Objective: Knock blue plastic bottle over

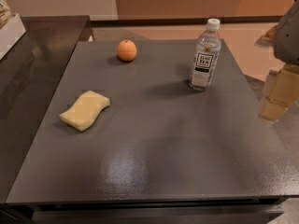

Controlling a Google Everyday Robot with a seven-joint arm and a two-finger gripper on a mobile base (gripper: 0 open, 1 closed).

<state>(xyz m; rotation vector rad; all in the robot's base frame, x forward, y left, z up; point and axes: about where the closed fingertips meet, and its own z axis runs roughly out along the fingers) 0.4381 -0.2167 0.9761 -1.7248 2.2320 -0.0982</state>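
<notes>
**Bottle** [204,55]: clear, faintly blue plastic with a white screw cap. It is stood upright near the far right corner of the grey table [159,162] and is not yet knocked over. The label is white with a dark band across its middle. The words "TEAS' TEA" can be made out, but the smaller print cannot be read.

**Gripper** [279,94]: seen to the right of the bottle, off the table edge, lower than the cap and well apart from the bottle. It is open.

**Orange** [126,50]: set well to the left of the bottle, slightly further back, and shorter than it.

**Sponge** [85,109]: yellow, laid flat far to the left of the bottle and nearer the front.

**Step in hand:** the approach.

**Handling note:** the bottle is judged best struck high, near the shoulder or cap, with a sideways sweep from the right. A low push would likely only slide it. A leftward fall would land on bare table. No grasp is needed.
</notes>
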